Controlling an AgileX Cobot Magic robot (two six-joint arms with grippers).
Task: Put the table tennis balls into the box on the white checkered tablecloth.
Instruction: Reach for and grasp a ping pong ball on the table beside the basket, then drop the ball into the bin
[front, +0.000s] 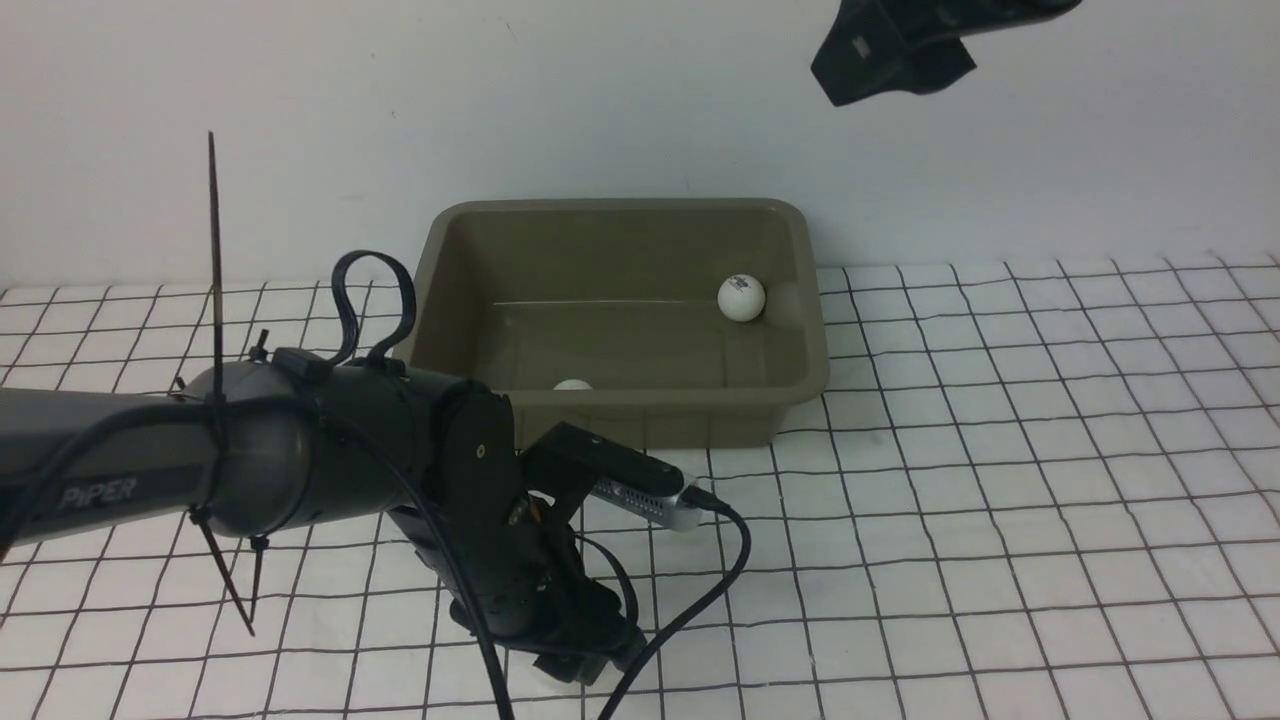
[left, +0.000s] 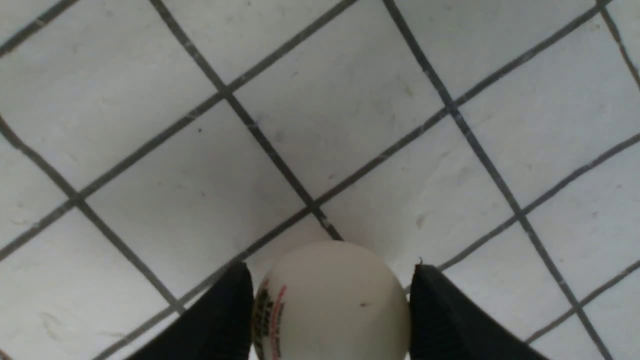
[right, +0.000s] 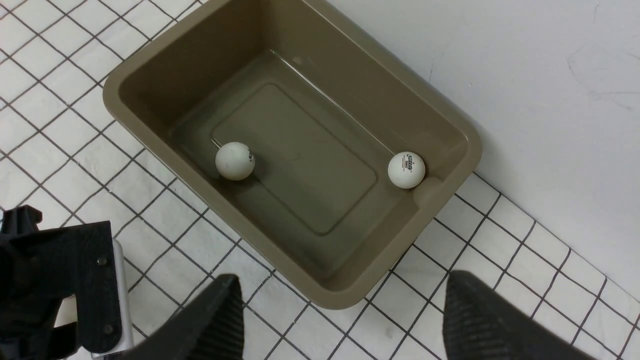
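The olive-grey box (front: 640, 418) stands on the white checkered tablecloth (front: 1000, 500) against the back wall. Two table tennis balls lie in it: one with a dark logo (front: 741, 297) at the right, and one (front: 573, 385) half hidden behind the near wall. The right wrist view shows both balls, the left one (right: 234, 160) and the logo one (right: 406, 170). My left gripper (left: 331, 266) points down at the cloth in front of the box, shut on a third white ball (left: 330, 305) with printed marks. My right gripper (right: 339, 277) is open and empty, high above the box's right end.
The left arm (front: 300, 460) with its cables and wrist camera (front: 640, 490) reaches across the front left. A white wall rises just behind the box. The right gripper's body (front: 890, 50) hangs at the top of the front view.
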